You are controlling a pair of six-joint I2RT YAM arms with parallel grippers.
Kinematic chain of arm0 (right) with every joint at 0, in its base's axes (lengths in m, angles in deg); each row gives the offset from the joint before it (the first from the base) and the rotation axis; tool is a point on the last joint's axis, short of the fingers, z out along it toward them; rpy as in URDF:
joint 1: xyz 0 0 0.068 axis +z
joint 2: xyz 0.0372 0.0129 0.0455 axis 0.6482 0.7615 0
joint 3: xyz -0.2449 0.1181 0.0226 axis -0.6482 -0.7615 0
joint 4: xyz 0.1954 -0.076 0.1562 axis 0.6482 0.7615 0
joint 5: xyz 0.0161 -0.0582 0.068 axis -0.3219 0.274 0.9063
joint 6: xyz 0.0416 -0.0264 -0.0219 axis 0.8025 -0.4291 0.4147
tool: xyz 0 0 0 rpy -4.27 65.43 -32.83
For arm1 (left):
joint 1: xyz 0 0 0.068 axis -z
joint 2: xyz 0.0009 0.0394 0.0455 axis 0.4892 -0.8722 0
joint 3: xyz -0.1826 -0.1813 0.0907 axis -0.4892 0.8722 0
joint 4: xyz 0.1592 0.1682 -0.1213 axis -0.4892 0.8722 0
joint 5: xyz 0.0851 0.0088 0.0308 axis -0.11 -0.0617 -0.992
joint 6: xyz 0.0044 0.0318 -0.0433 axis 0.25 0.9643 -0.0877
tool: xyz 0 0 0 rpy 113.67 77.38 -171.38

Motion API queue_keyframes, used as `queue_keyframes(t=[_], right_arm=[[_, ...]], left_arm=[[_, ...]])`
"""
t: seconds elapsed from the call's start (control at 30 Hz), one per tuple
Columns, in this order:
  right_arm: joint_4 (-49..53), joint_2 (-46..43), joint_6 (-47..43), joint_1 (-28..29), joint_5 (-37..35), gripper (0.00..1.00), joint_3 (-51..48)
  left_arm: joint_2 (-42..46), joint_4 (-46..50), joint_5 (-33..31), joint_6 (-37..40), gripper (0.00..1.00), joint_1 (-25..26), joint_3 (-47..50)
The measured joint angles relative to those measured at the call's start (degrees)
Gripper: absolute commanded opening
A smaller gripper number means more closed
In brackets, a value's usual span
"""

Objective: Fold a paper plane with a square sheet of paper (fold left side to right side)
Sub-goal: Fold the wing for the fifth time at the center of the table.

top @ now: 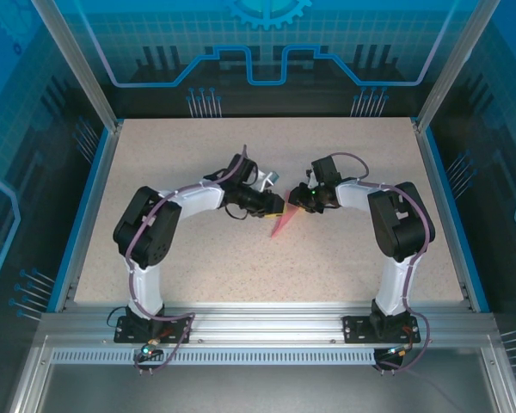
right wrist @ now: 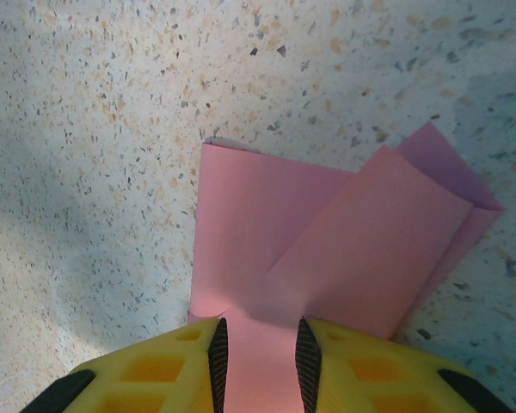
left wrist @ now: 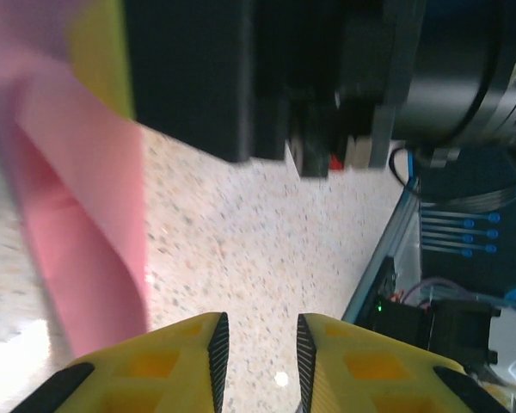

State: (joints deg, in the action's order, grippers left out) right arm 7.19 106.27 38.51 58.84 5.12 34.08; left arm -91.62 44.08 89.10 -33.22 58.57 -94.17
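The salmon-pink paper (top: 284, 225), folded into a narrow pointed shape, lies at the middle of the table between both grippers. In the right wrist view the paper (right wrist: 327, 232) shows overlapping flaps and runs in between the yellow fingers (right wrist: 155, 370). My right gripper (right wrist: 262, 344) is open, its jaws apart with the paper between and under them. My left gripper (left wrist: 262, 344) is open over bare table, with the paper (left wrist: 86, 224) rising to its left. In the top view the left gripper (top: 278, 206) and the right gripper (top: 297, 201) nearly meet above the paper's wide end.
The speckled table (top: 241, 267) is bordered by a blue rim (top: 86, 215) and aluminium posts. A metal rail (top: 258, 323) holding the arm bases runs along the near edge. The right gripper's black body (left wrist: 241, 69) hangs close in front of the left wrist camera.
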Motion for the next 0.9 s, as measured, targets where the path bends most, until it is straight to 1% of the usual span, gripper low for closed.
queue_keyframes(t=[0.07, 0.17, 0.3, 0.47, 0.9], right_arm=[[0.0, 0.1, 0.0, 0.0, 0.0, 0.31, 0.0], [0.0, 0.1, 0.0, 0.0, 0.0, 0.31, 0.0], [0.0, 0.1, 0.0, 0.0, 0.1, 0.31, 0.0], [0.0, 0.1, 0.0, 0.0, 0.1, 0.31, 0.0], [0.0, 0.1, 0.0, 0.0, 0.0, 0.31, 0.0]], left_arm=[[-0.8, 1.2, 0.2, 0.0, 0.30, 2.0, -0.5], [-2.7, 2.4, 0.2, 0.0, 0.30, 3.5, -2.0], [-5.1, 4.0, -0.1, 0.2, 0.30, 3.5, -4.0], [-6.4, 5.9, -2.3, 0.8, 0.30, 3.5, -5.7], [-8.9, 8.0, -7.5, 2.0, 0.30, 3.5, -6.0]])
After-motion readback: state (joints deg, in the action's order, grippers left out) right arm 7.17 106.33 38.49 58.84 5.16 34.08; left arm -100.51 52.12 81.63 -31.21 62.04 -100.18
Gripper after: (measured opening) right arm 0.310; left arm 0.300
